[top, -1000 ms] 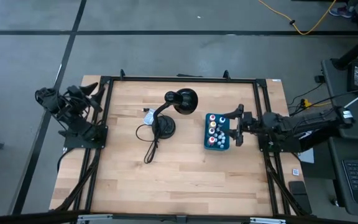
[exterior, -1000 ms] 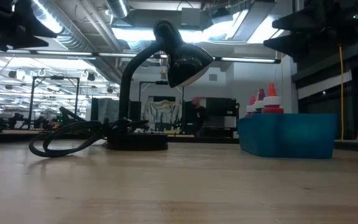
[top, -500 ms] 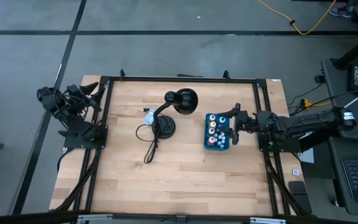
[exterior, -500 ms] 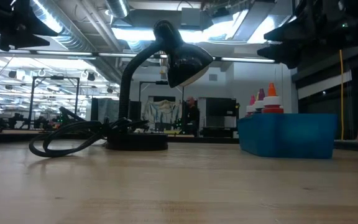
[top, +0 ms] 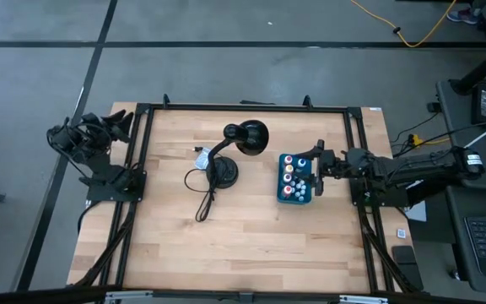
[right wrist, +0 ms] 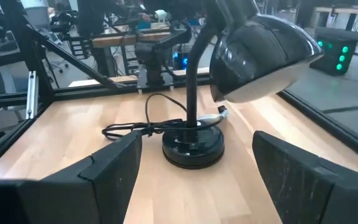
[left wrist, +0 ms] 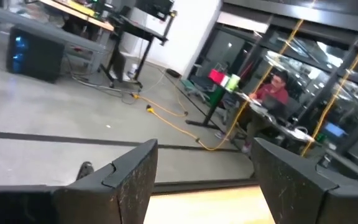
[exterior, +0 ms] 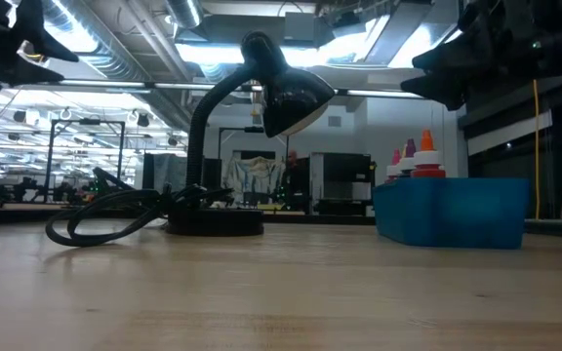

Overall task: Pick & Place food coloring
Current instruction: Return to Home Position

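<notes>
The food coloring bottles (top: 292,177) stand upright in a teal box (top: 306,198) on the table's right side; their coloured caps (exterior: 414,156) show above the box's wall (exterior: 452,210). My right gripper (top: 316,169) hangs level over the box's right edge, open and holding nothing, its fingers (right wrist: 110,168) pointing toward the lamp. My left gripper (top: 118,123) is raised at the table's far left edge, open with nothing between its fingers (left wrist: 135,174), and faces the room beyond the table.
A black desk lamp (top: 239,143) stands mid-table just left of the box, its cord (top: 201,190) looped toward the near side. A black frame rail (top: 243,107) runs around the table. Bare wood (top: 243,245) lies along the near half.
My right gripper has edged toward the table's left, coming further over the teal box, still open. My left gripper has rolled a little about its own axis at the table's far left edge. The box, bottles and lamp have kept still.
</notes>
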